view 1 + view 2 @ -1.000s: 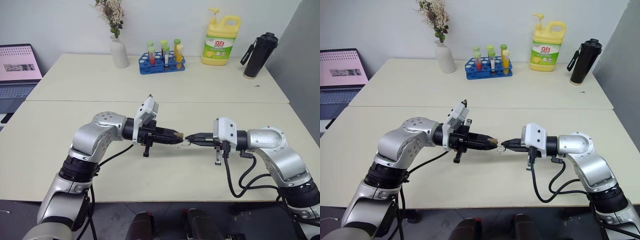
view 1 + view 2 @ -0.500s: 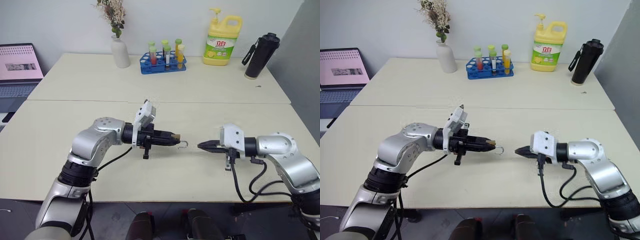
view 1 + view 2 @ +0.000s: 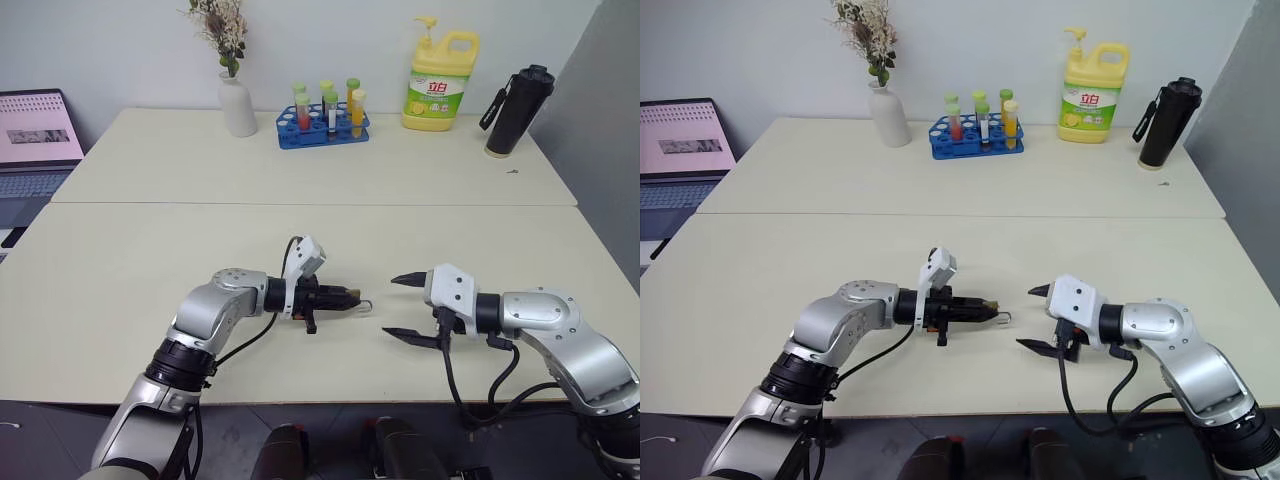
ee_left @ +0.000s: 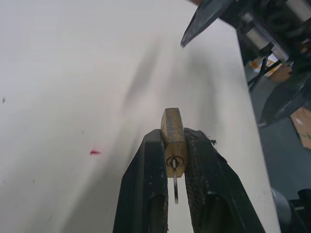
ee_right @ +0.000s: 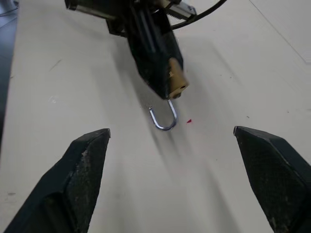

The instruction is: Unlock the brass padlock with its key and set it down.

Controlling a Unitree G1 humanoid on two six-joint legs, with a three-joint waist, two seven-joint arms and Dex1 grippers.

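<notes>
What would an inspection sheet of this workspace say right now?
Surface: pale beige table, bare near the arms.
Job's things: small golden-brass padlock, silver shackle swung open; thin silvery key in its keyhole.
Clutter: white vase, blue test-tube rack, yellow detergent bottle, black flask, all at the far edge.
Grippers: left gripper clamps the padlock; right gripper wide open, apart.
Cables: black cable loops under the right arm.
Surroundings: open laptop, left.

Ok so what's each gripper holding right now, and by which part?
The left gripper pinches the brass padlock by its body's flat sides, shackle hanging free. The right gripper is open, holding nothing.
</notes>
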